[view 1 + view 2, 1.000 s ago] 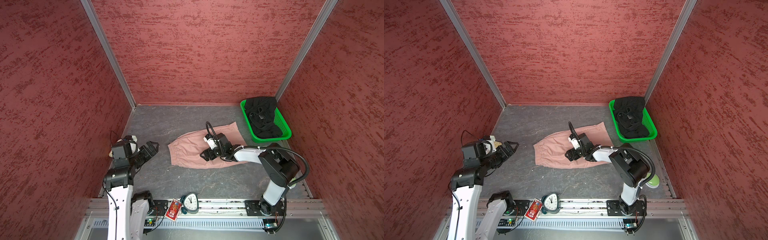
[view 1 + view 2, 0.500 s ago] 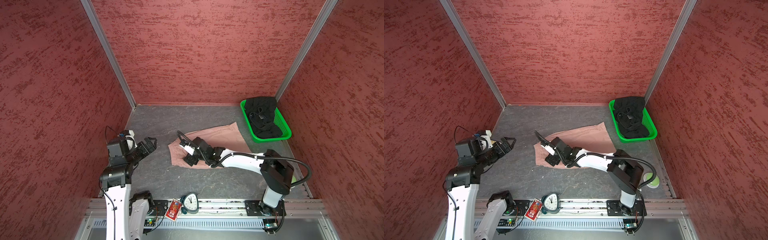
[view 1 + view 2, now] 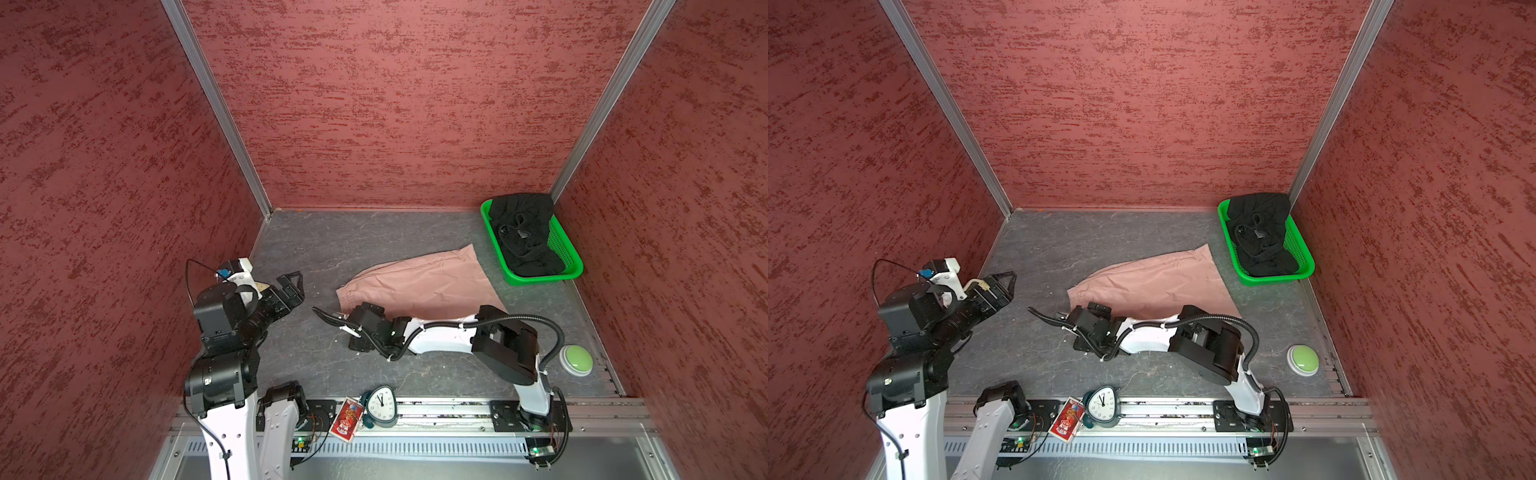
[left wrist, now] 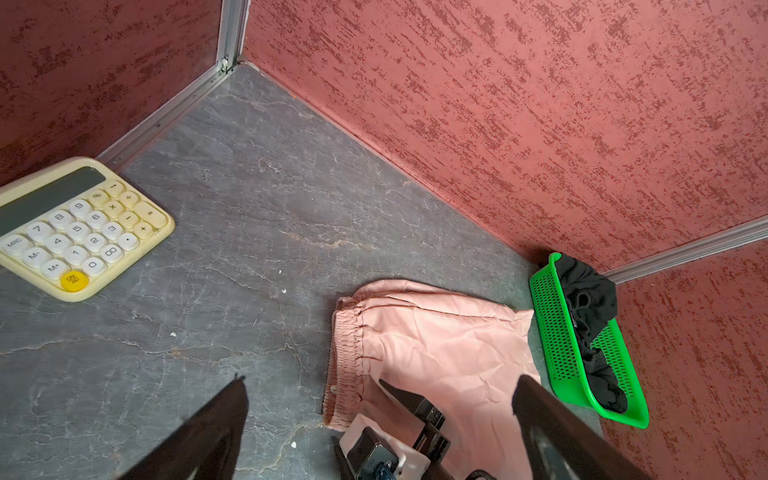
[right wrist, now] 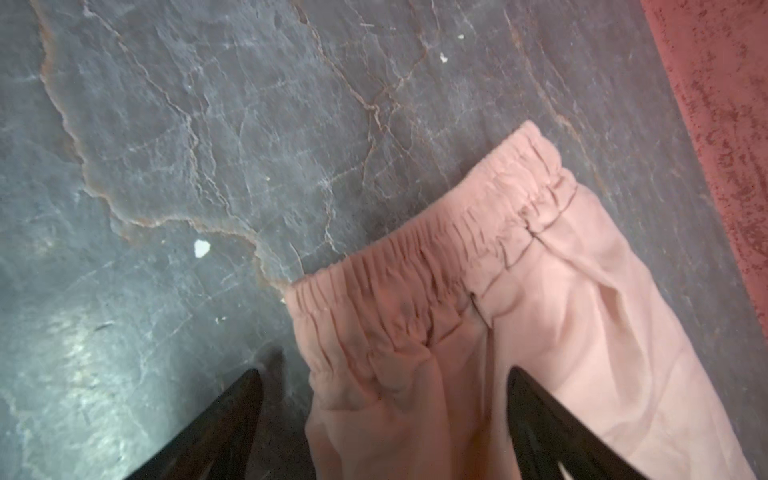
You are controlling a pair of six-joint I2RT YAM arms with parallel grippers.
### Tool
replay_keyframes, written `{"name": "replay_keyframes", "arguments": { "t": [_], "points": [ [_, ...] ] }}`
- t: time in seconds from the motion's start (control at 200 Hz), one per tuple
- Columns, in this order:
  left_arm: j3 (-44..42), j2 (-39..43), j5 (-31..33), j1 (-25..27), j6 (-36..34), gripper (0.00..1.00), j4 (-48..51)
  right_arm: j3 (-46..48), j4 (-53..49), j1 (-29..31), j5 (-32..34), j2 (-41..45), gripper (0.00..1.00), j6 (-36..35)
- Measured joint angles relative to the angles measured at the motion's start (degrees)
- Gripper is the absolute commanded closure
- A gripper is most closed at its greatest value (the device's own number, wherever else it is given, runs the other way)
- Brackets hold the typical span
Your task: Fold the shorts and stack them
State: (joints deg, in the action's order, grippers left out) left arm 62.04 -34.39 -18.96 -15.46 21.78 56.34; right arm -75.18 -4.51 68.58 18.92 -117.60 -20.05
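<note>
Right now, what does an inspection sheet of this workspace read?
Surface: grey stone-look tabletop, pale specks.
Job's things: dusty pink cloth shorts lying flat mid-table; black cloth shorts bunched in the green perforated plastic basket, far right corner.
Clutter: cream plastic calculator, green dome push button, small white-faced alarm clock, red card.
Jaws: left jaws open, empty, off the cloth; right jaws open, straddling the pink waistband corner.
Cables: black corrugated hose loops over right arm; thin black wire loop at left wrist.
Surroundings: red textured walls, aluminium front rail.
</note>
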Motion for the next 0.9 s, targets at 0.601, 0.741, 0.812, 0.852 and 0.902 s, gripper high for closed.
{"name": "replay_keyframes", "arguments": {
  "t": [0.601,0.741,0.812,0.852,0.902],
  "points": [
    [0.0,-1.3,0.1,0.0,-0.2,0.0,5.1,-7.3,3.2,0.9,11.3,-8.7,0.61,-5.0],
    [-0.8,-2.1,-0.4,-0.2,0.8,0.0,5.2,-5.7,3.7,-0.1,8.1,-7.7,1.0,-1.7],
    [-2.6,-2.2,-1.3,-0.3,1.7,0.01,4.4,-3.4,4.9,-1.1,4.8,-5.7,1.0,0.8],
    [-3.8,-2.4,-1.9,-0.3,2.3,0.01,3.8,-1.8,5.7,-1.9,2.8,-4.3,1.0,2.0],
    [-5.3,-3.1,-2.8,-0.4,3.3,0.01,3.1,0.5,7.0,-3.0,0.4,-2.3,1.0,3.8]
  ]
}}
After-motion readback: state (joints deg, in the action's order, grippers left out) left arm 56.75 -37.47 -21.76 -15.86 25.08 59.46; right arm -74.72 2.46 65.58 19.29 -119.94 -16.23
